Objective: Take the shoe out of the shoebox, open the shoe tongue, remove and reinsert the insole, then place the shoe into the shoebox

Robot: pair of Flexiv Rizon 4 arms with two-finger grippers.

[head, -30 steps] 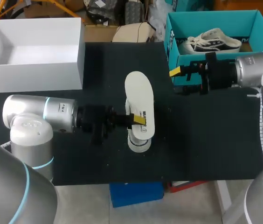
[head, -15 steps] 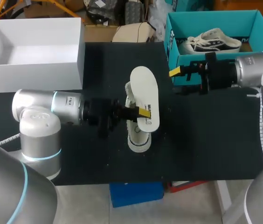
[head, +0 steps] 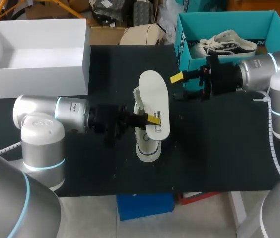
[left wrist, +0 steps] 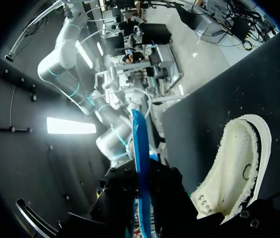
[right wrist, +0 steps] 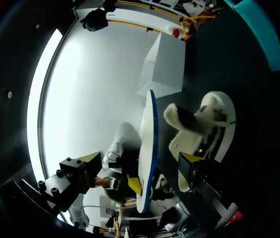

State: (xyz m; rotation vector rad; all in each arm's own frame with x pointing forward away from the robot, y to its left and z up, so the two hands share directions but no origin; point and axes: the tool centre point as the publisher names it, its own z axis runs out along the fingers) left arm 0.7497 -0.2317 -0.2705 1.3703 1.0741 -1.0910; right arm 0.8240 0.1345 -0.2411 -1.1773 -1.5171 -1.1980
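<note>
Insole [head: 155, 101]: you have it off the table, tilted up over the shoe, pale face up in the head view. In the left wrist view it stands edge-on with its blue underside [left wrist: 139, 158] showing.
Shoe [head: 147, 147]: it lies on the black table [head: 219, 144] near the middle, right under the insole and just ahead of your left gripper. From the left wrist you look into its open, fuzzy-lined mouth [left wrist: 234, 171], beside and below the fingers.
Left gripper [head: 151, 121]: it is clamped narrow on the insole near one end, a finger on each face; the left wrist view shows the insole running straight out from between the dark fingers [left wrist: 142, 213].
Right gripper [head: 178, 87]: its fingers are spread wide with nothing between them. It hangs over the table just in front of the teal shoebox, near the insole but apart from it. In its own view [right wrist: 141, 158] the insole [right wrist: 147, 144] and shoe [right wrist: 207, 131] sit ahead of it.
Teal shoebox [head: 229, 22]: it stands at the table's far right, with a second shoe [head: 227, 43] inside.
White box [head: 35, 74]: it sits open at the far left, well apart from both grippers.
</note>
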